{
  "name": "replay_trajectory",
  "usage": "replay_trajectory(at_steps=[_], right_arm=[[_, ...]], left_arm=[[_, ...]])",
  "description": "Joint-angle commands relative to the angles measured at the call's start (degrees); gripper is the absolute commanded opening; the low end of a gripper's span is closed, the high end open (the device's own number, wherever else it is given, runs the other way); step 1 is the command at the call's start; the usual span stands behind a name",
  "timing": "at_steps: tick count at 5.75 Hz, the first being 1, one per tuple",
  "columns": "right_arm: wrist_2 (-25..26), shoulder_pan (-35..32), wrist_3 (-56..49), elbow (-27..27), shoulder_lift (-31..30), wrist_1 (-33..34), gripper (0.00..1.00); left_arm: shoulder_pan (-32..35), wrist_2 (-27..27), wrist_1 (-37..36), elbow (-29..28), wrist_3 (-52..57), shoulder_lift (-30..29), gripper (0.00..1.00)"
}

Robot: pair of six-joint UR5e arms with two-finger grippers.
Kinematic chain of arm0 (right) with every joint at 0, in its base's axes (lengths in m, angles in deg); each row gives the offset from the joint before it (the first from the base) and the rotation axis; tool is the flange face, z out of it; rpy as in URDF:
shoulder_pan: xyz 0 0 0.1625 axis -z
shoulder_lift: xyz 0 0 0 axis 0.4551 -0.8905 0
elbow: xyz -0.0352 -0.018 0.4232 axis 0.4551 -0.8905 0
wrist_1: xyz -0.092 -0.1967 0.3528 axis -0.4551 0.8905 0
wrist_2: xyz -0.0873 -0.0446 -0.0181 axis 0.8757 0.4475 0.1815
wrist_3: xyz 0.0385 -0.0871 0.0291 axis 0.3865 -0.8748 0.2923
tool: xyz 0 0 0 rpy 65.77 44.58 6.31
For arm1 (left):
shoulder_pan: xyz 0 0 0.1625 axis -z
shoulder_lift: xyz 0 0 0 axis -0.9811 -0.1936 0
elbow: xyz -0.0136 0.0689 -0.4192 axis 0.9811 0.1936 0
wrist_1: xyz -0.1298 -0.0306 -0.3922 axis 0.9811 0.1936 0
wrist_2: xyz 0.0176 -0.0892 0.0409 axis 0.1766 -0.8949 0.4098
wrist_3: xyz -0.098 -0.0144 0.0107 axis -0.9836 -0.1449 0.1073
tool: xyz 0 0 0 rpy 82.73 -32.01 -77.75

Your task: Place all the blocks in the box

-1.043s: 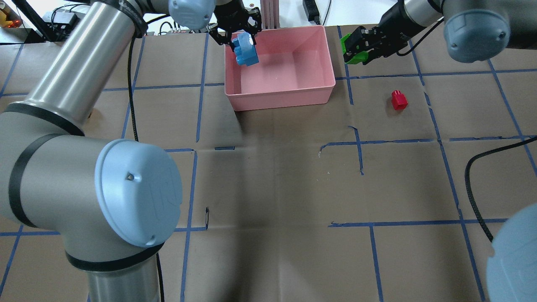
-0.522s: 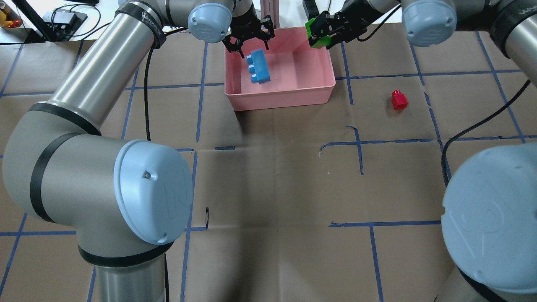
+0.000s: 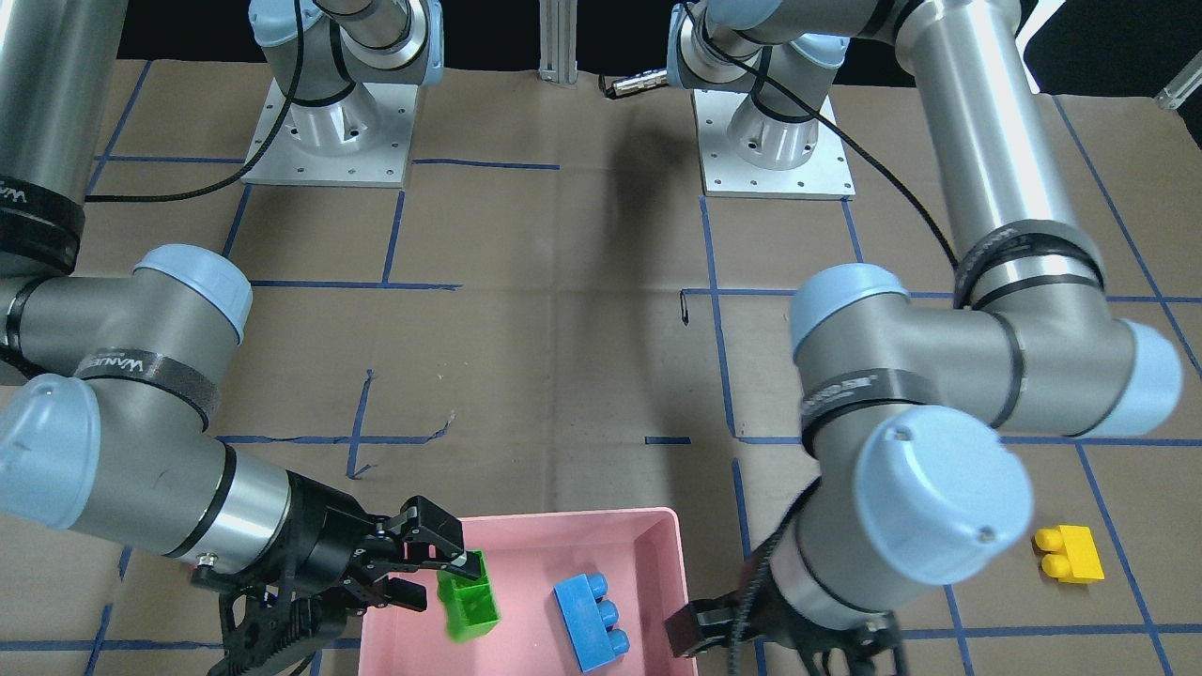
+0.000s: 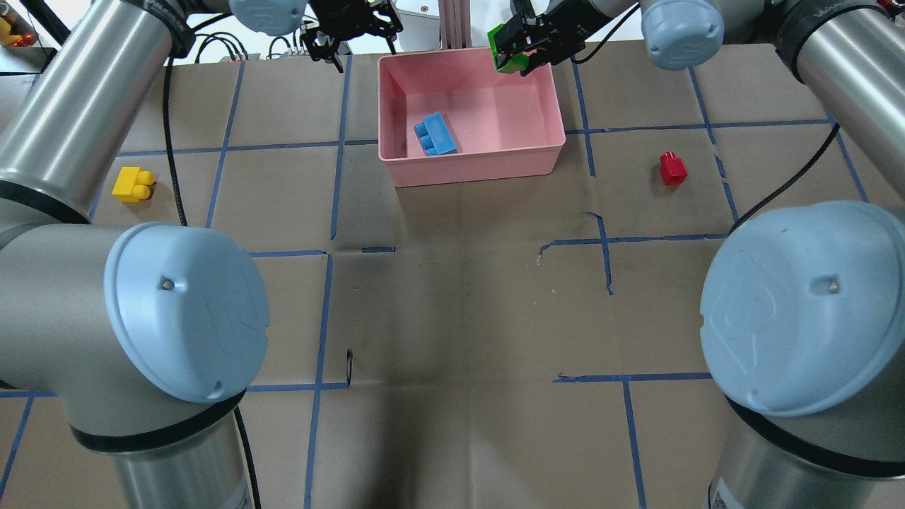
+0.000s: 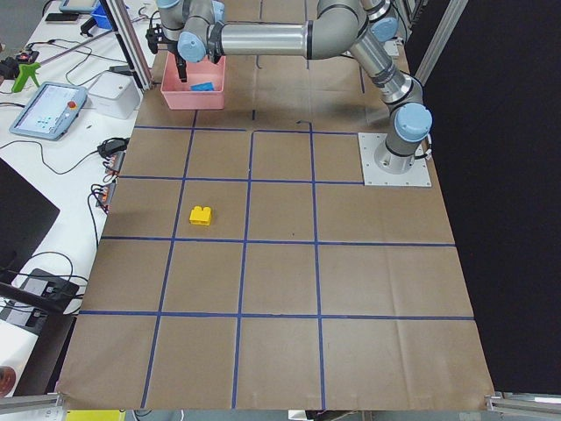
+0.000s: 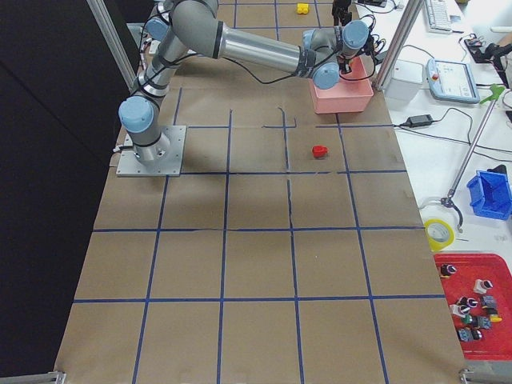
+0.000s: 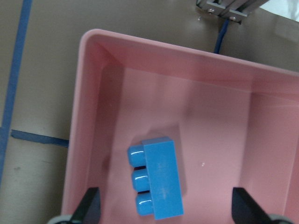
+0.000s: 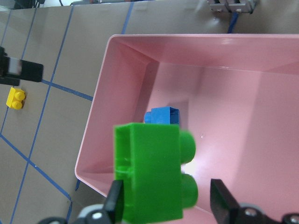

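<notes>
**Operator:** How does my right arm stand?

**Observer:** Your right arm [image 4: 845, 60] reaches along the far edge of the counter [image 4: 466, 311]. The wrist is turned so that the right jaws come in over the far right corner of the box [image 4: 474, 166]. In the front-facing view you see its forearm coming down steeply from high up.

**Operator:** What do the right jaws have?

**Observer:** The green brick [image 8: 152, 172] is between them, above the inside of the box. In the right wrist view one jaw touches the flat side of the brick. On the stud side a narrow gap shows, so I cannot tell you if the grip is tight or loose.

**Operator:** And my left arm?

**Observer:** Your left arm [image 4: 71, 120] has its elbow close to the overhead camera, and its forearm stretches away toward the far edge. The left jaws hang near the far left corner of the box. They are spread wide and nothing is between them. Under them you see the blue brick [image 4: 435, 134].

**Operator:** Where do the bricks lie?

**Observer:** The blue brick lies on its side inside the box, with its studs turned toward the left wall. The yellow brick [image 4: 132, 185] is on the counter, well apart from the box on the robot's left. The red brick [image 4: 672, 168] is on the counter on the robot's right, nearer to the box.
</notes>
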Motion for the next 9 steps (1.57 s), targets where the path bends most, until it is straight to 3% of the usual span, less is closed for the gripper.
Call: replay_trajectory(at_steps=[1, 2, 3, 4, 6, 7, 8, 9], right_arm=[[0.5, -0.6, 1.2, 0.4, 0.0, -1.7, 1.00], [0.2, -0.6, 0.7, 0.4, -0.6, -6.4, 1.00], [0.0, 0.2, 0.5, 0.5, -2.7, -15.7, 1.00], [3.1, 2.2, -0.4, 0.6, -6.2, -17.7, 1.00], [33.3, 7.5, -0.9, 0.6, -9.5, -16.7, 1.00], [35.9, 8.4, -0.1, 2.2, -9.6, -16.7, 0.99], [35.9, 10.5, -0.1, 6.4, -9.5, -11.1, 0.98], [36.2, 11.1, -0.1, 12.0, -8.4, -1.3, 0.98]], left_arm=[[-8.4, 0.1, 5.3, 0.1, 12.4, 3.6, 1.00], [-14.0, 0.0, 6.4, 2.2, 20.4, 4.6, 1.00], [-19.6, 0.1, 6.3, 5.8, 28.8, 6.6, 1.00], [-25.2, 0.2, 6.1, 9.1, 38.0, 8.1, 1.00], [-33.7, 0.3, 5.8, 11.0, 48.1, 7.8, 1.00], [-34.5, 5.9, 5.0, 11.0, 48.7, 7.0, 1.00], [-34.2, 7.7, 3.6, 11.3, 48.0, 6.5, 1.00], [-33.7, 7.4, 2.7, 12.4, 46.1, 6.1, 1.00]])
